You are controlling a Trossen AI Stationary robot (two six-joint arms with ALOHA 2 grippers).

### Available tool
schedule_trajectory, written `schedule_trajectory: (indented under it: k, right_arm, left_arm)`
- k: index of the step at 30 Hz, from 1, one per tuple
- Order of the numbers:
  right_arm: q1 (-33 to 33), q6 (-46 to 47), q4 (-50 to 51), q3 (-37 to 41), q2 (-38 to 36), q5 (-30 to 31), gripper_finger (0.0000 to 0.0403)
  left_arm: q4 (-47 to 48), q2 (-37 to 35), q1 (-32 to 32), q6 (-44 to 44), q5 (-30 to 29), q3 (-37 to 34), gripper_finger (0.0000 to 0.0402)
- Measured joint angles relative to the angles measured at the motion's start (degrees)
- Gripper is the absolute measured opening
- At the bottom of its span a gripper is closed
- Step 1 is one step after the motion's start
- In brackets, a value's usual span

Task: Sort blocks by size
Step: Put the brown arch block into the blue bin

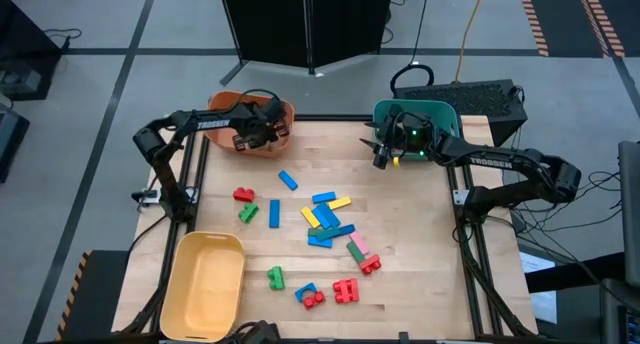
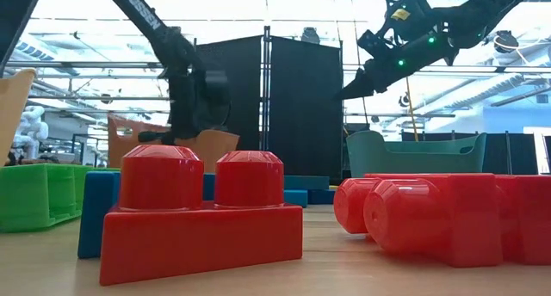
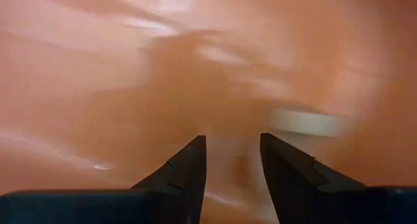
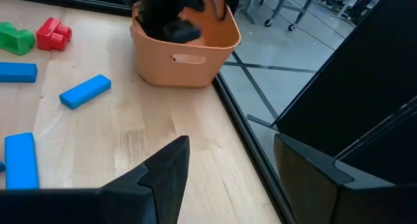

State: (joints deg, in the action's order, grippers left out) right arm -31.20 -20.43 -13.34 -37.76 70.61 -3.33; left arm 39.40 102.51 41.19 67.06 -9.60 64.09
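Observation:
Blocks lie loose on the wooden table: a blue bar point(image 1: 288, 180), a red piece point(image 1: 243, 194), a green one point(image 1: 248, 213), a mixed heap point(image 1: 325, 219) and red studded bricks point(image 1: 345, 291) point(image 2: 202, 210) near the front edge. My left gripper point(image 1: 262, 124) point(image 3: 233, 138) points down inside the orange bin point(image 1: 225, 109) at the far left. It is open, and only the bin's orange inside shows between its fingers. My right gripper point(image 1: 382, 154) point(image 4: 231, 138) hangs open above the table at the left side of the teal bin point(image 1: 440, 114), with nothing between its fingers.
A yellow bin point(image 1: 205, 284) stands at the near left corner. The table's metal frame point(image 1: 455, 199) runs along its edges. Bare wood lies between the two far bins and along the right side. The orange bin point(image 4: 186, 45) shows across the table in the right wrist view.

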Motion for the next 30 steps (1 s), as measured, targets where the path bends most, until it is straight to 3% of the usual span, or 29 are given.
schedule_trajectory:
  k: [9, 20, 30]
  right_arm:
    - [0.0, 0.2, 0.0, 0.0, 0.0, 0.0, 0.0210]
    - [0.0, 0.2, 0.3, 0.0, 0.0, 0.0, 0.0210]
    - [0.0, 3.7, 2.5, -0.3, 0.0, 0.1, 0.0210]
  left_arm:
    - [-4.2, -1.3, -0.5, -1.8, 1.2, -0.1, 0.0141]
    - [-13.5, -1.8, -2.3, -3.5, 10.1, -0.1, 0.0141]
    - [-8.6, -1.8, -3.9, -13.6, 8.4, 0.0, 0.0141]
